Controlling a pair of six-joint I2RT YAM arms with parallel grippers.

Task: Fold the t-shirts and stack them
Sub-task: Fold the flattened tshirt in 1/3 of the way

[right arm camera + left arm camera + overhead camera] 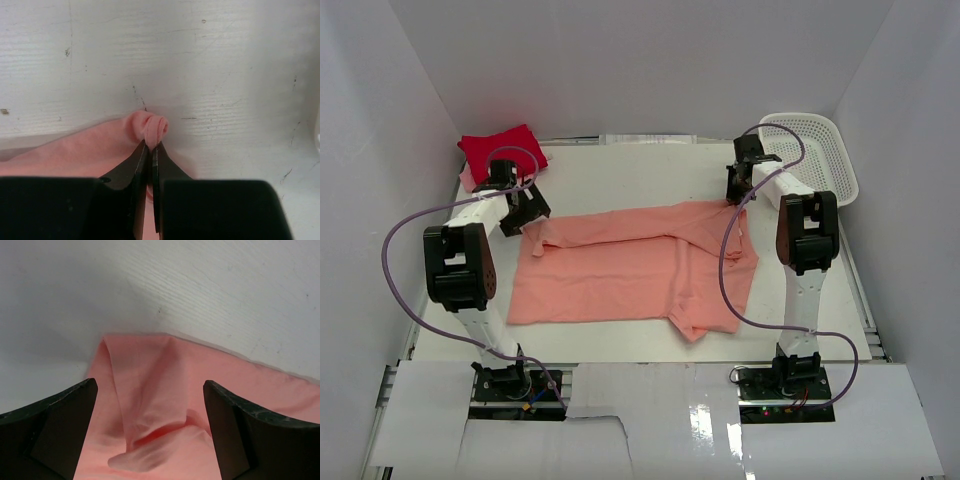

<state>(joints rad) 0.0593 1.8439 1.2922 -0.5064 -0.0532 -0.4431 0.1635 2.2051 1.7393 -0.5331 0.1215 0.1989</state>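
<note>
The salmon-pink t-shirt lies spread across the middle of the table, partly folded, with a sleeve at the front right. My left gripper is open over its back left corner; in the left wrist view the fingers stand wide apart on either side of a wrinkled fold of the cloth. My right gripper is at the shirt's back right corner, shut on a bunched edge of the cloth. A folded bright red t-shirt lies at the back left, with a strip of pale pink t-shirt showing under it.
A white plastic lattice basket stands at the back right against the wall. White walls close in the table on the left, back and right. The arm bases and purple cables sit at the near edge.
</note>
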